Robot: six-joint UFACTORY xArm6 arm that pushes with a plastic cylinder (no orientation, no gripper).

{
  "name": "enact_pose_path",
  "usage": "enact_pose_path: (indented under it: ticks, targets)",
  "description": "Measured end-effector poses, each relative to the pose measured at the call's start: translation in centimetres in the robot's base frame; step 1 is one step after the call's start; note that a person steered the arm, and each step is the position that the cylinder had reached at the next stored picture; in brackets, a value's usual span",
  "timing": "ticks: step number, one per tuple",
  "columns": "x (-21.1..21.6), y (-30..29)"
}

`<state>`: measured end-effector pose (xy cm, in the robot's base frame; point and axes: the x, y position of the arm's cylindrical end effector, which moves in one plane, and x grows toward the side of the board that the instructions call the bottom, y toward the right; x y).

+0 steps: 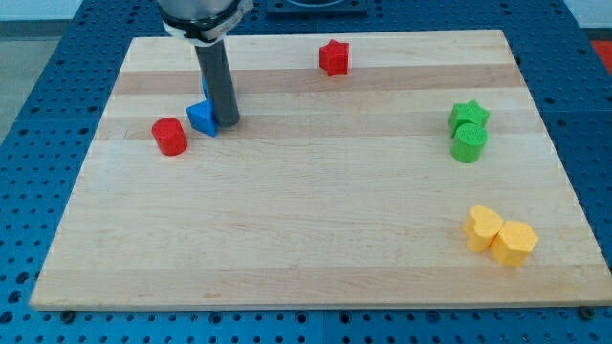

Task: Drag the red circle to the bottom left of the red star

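The red circle (170,136) lies on the wooden board at the view's left. The red star (334,57) lies near the view's top, right of centre and far from the circle. My tip (228,121) rests on the board just right of a blue block (202,117), touching or nearly touching it. The tip is to the right of the red circle, with the blue block between them. A second blue piece seems partly hidden behind the rod.
A green star (469,116) and a green round block (469,143) sit together at the view's right. Two yellow blocks (484,228) (514,242) sit together at the lower right. The board's edge (306,304) runs along the view's bottom.
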<state>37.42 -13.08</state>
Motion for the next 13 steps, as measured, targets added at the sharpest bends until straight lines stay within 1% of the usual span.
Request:
enact_pose_path:
  ticks: [1, 2, 3, 4, 6, 7, 8, 9, 10, 12, 13]
  targets:
    - [0.0, -1.9]
    - [0.0, -2.3]
    - [2.7, 2.9]
    - [5.5, 2.9]
    - [6.7, -14.1]
    - [6.7, -16.9]
    - [6.6, -16.0]
    - [4.5, -12.4]
    - [2.4, -11.4]
    - [2.9, -10.8]
    - [4.4, -7.9]
